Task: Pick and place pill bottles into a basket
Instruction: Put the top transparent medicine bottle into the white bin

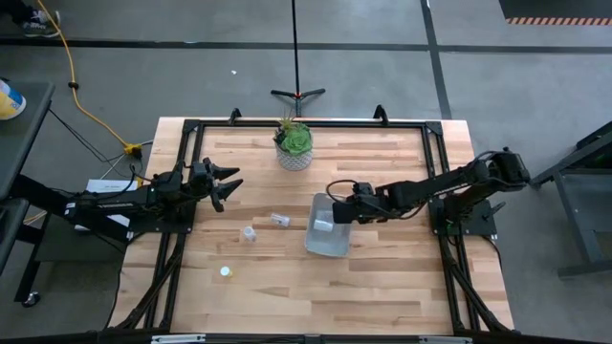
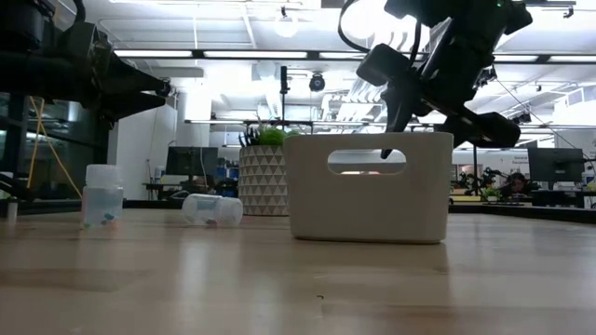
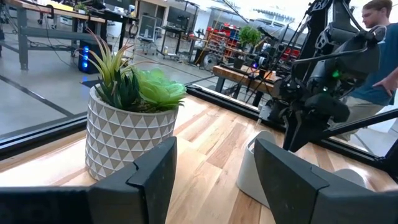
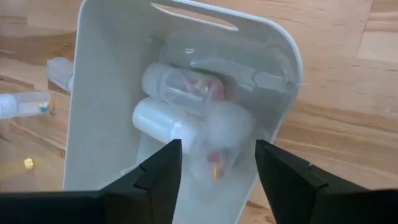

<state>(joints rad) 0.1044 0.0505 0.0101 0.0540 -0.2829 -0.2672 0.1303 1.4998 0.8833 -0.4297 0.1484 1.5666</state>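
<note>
The pale basket (image 1: 328,227) stands right of the table's middle. Inside it lie whitish pill bottles (image 4: 180,87) (image 4: 165,121) on their sides. Three more bottles are on the wood left of the basket: two upright (image 1: 250,233) (image 2: 101,195) and one lying on its side (image 1: 279,220) (image 2: 212,209). My right gripper (image 1: 337,205) (image 4: 217,155) is open and empty just above the basket's far right part, fingers pointing down into it. My left gripper (image 1: 229,186) (image 3: 214,155) is open and empty, above the table at its left, clear of the bottles.
A green plant in a white patterned pot (image 1: 294,143) stands at the far middle of the table, behind the basket. One of the upright bottles, with yellow contents (image 1: 226,271), stands on the wood near the front left. A person (image 3: 379,37) stands beyond the table's right side.
</note>
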